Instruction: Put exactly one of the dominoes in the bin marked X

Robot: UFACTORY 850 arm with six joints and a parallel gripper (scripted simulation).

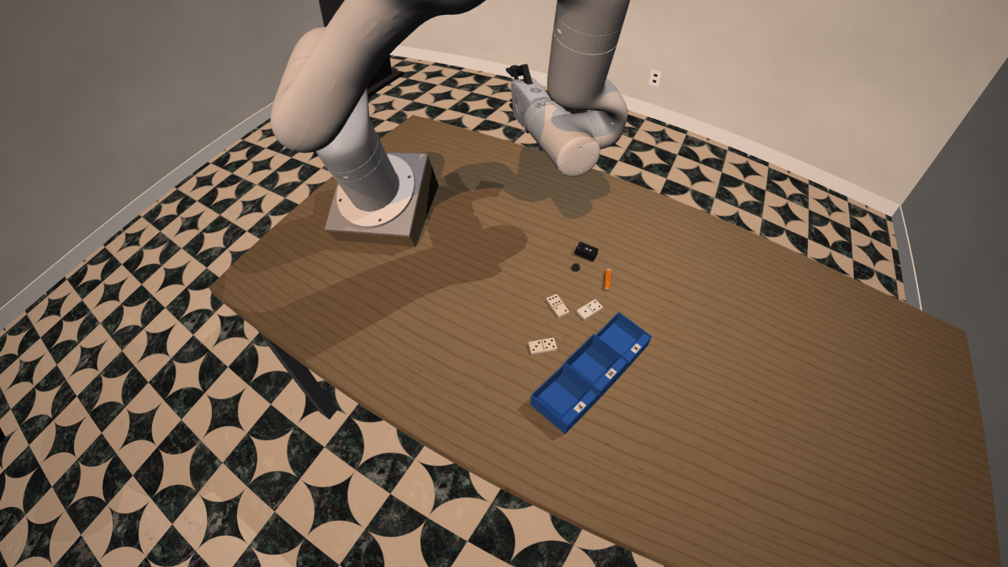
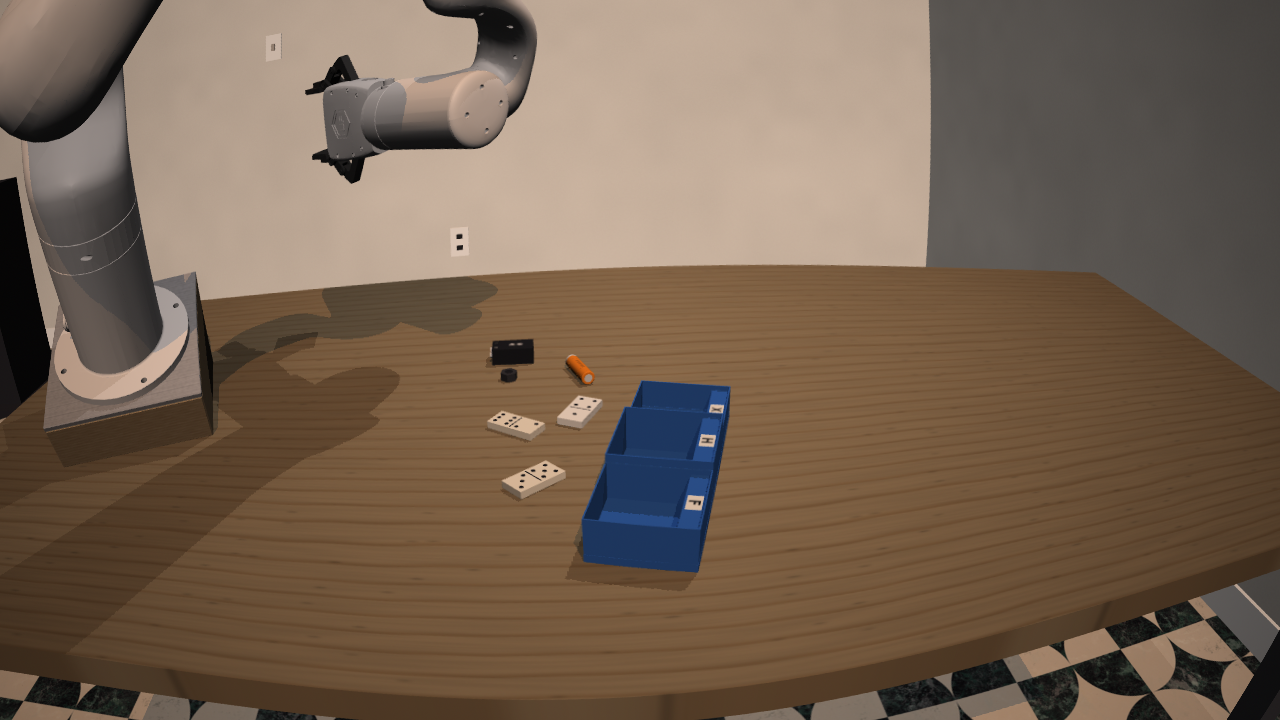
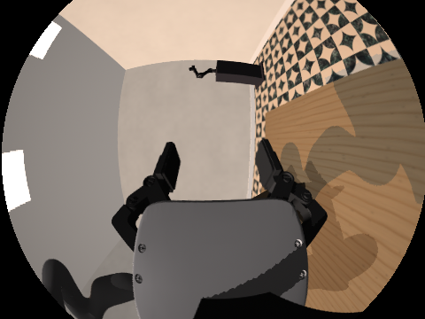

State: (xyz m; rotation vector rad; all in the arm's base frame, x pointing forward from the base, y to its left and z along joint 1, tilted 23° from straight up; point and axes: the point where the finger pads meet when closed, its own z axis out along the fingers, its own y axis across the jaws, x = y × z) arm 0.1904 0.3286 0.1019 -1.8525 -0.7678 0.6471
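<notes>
Three cream dominoes lie flat on the wooden table: one (image 1: 557, 305) (image 2: 515, 424) at the left, one (image 1: 589, 309) (image 2: 579, 411) closest to the bins, and one (image 1: 542, 345) (image 2: 533, 479) nearest the front. A blue tray of three bins (image 1: 591, 371) (image 2: 662, 470) lies beside them. The bin marked X (image 1: 624, 335) (image 2: 684, 401) is the far end one, and it is empty. My gripper (image 1: 519, 72) (image 2: 332, 120) (image 3: 217, 150) is open and empty, high above the table's far side, pointing sideways away from the objects.
A black block (image 1: 585, 250) (image 2: 512, 351), a small black ring (image 1: 575, 267) (image 2: 509, 375) and an orange cylinder (image 1: 606, 278) (image 2: 579, 368) lie behind the dominoes. The bins marked H (image 2: 668, 437) and F (image 2: 651, 510) are empty. The arm's base (image 1: 380, 197) (image 2: 125, 353) stands at the table's far left.
</notes>
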